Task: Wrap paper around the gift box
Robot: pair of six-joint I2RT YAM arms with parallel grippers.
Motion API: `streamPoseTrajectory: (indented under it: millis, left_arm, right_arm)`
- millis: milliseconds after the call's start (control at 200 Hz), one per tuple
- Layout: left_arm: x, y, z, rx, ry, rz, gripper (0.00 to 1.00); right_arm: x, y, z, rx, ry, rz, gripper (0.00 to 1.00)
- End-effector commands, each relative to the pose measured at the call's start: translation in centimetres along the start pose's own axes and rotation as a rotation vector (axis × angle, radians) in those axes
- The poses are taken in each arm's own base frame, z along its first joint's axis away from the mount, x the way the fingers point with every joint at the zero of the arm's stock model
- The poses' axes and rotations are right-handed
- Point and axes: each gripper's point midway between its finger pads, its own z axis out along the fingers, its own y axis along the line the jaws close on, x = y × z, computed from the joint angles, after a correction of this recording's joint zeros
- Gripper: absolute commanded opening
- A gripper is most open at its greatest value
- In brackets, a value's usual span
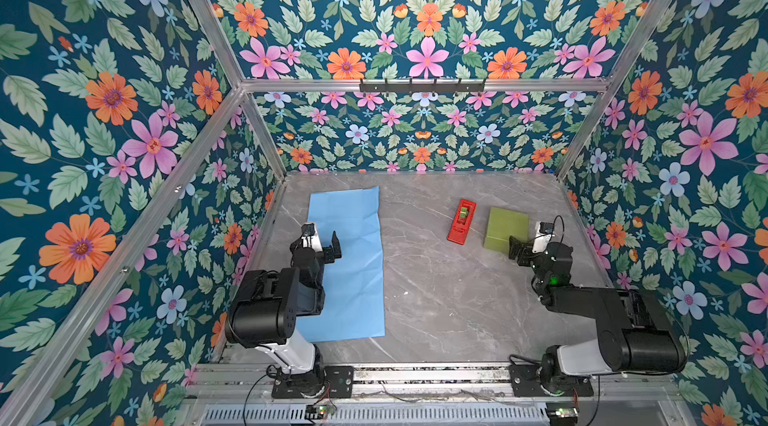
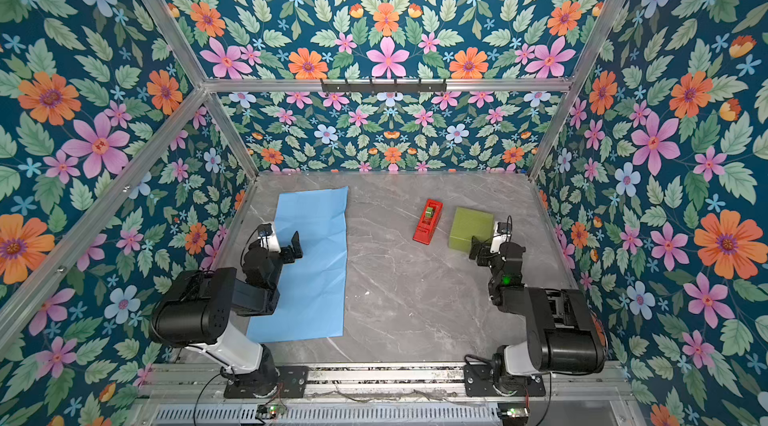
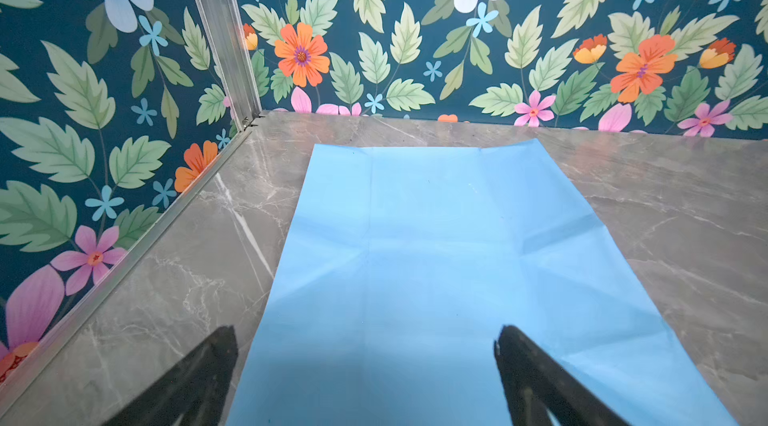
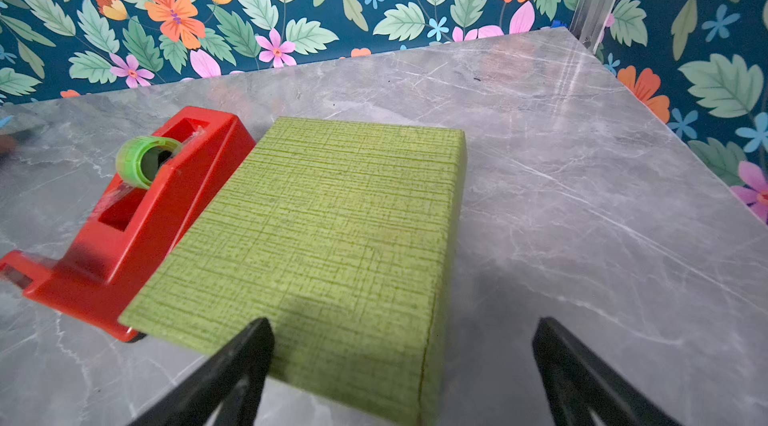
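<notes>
Olive-green gift box (image 1: pixel 505 224) (image 2: pixel 469 224) lies flat on the grey marble surface (image 1: pixel 436 278), at about 2 o'clock from the middle in both top views. Nothing covers it. In the right wrist view its top (image 4: pixel 324 237) shows a fine woven-looking print. A red tape dispenser (image 1: pixel 461 222) (image 2: pixel 427 222) stands just beside the box on its 9 o'clock side, with a narrow strip of bare surface between them. It holds a green tape roll (image 4: pixel 137 162).

The paper (image 1: pixel 353 278) (image 2: pixel 320 278) lies spread flat at 9 o'clock, well apart from the box. Its light-blue side is up and its long edges run from 12 to 6. Creases cross it, plain in the left wrist view (image 3: pixel 415 257).

The right arm (image 1: pixel 623 320) reaches from 5 o'clock toward the box. The right jaws stand wide apart at the box's 5 o'clock corner and hold nothing. One finger (image 4: pixel 232 370) is over the box's near edge and the other (image 4: pixel 582 378) over bare surface past its side. Whether the first touches the box cannot be told.

The left arm (image 1: pixel 266 311) reaches from 7 o'clock. The left jaws are also wide apart and empty. They straddle the paper's 9 o'clock edge, one finger (image 3: pixel 195 378) over bare surface and the other (image 3: pixel 536 378) over the sheet.
</notes>
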Motion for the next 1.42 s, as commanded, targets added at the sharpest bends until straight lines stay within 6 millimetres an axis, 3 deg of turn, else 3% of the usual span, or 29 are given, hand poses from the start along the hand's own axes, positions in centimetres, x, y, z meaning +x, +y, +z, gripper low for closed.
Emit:
streamPoseTrajectory:
  millis: [0,950,1080,1190,1290,1350,1415]
  left_arm:
    - [-0.4,0.0,0.0,-0.002,-0.016,0.012,1.0]
    - [-0.5,0.0,-0.1,-0.003,-0.019,0.012,1.0]
    - [-1.3,0.3,-0.8,-0.019,-0.05,0.002,1.0]
    - [-2.8,1.4,-1.8,-0.076,-0.066,-0.022,1.0]
    - [-3.4,2.8,-1.7,-0.168,0.045,-0.159,0.98]
    - [-4.0,1.1,-1.1,-0.098,0.091,-0.21,0.9]
    - [-4.4,-1.2,-0.7,-0.069,0.13,-0.195,0.89]
  right_arm:
    - [-0.3,0.1,0.1,-0.002,-0.008,-0.006,0.99]
    - [-0.3,0.1,0.1,-0.001,-0.008,-0.008,0.99]
    - [-0.5,-0.2,0.0,0.026,-0.02,-0.008,0.99]
    - [-2.7,-2.2,-1.6,0.159,-0.048,0.046,0.99]
    - [-4.8,-5.0,-4.9,0.348,-0.031,0.209,0.99]
    - [-6.0,-4.2,-6.4,0.322,-0.011,0.271,0.96]
    - [-7.0,-1.7,-6.9,0.207,0.029,0.31,0.93]
